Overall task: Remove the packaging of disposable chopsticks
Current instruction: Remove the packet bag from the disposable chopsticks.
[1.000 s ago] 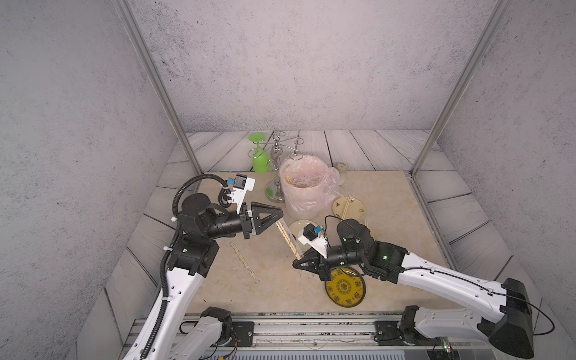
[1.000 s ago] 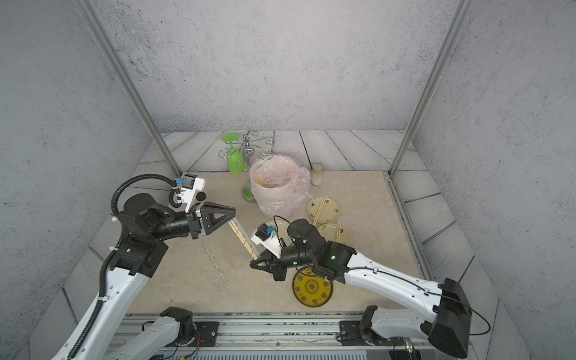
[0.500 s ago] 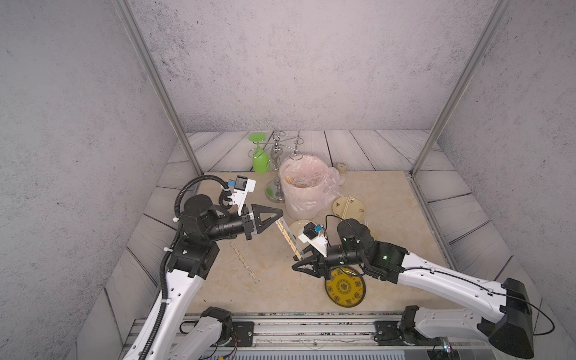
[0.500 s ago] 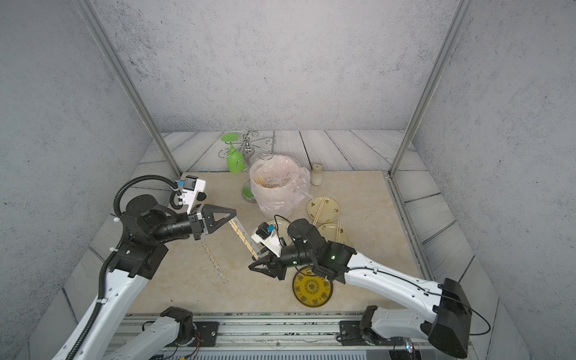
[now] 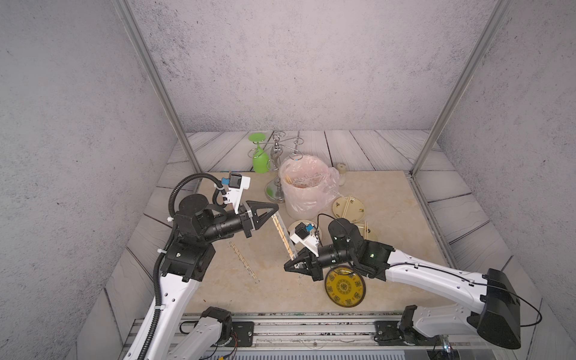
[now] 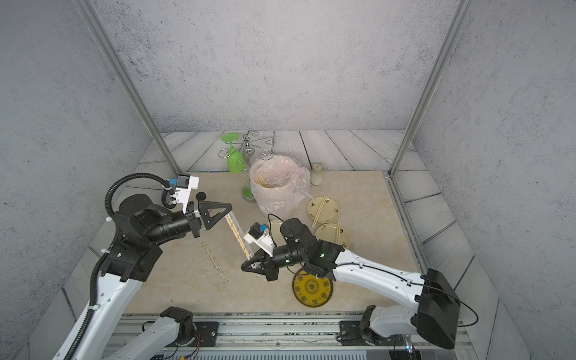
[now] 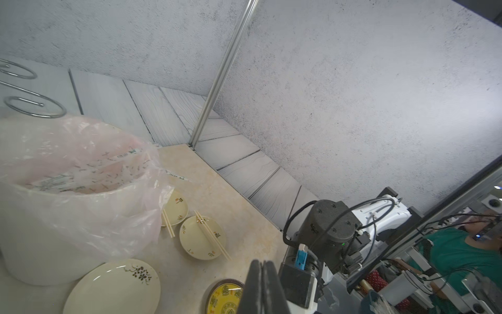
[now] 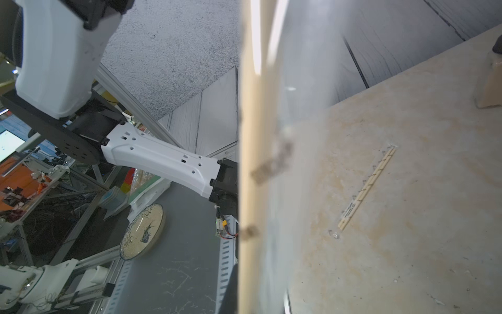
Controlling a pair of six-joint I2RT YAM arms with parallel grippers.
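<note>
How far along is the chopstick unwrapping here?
Done: bare pairs lie on two plates, and sleeves sit in the bin. In hand: a third pair, wrapped, hangs above the table, both jaws shut on its ends. Left: a fourth pair, wrapped, lies on the table.
</note>
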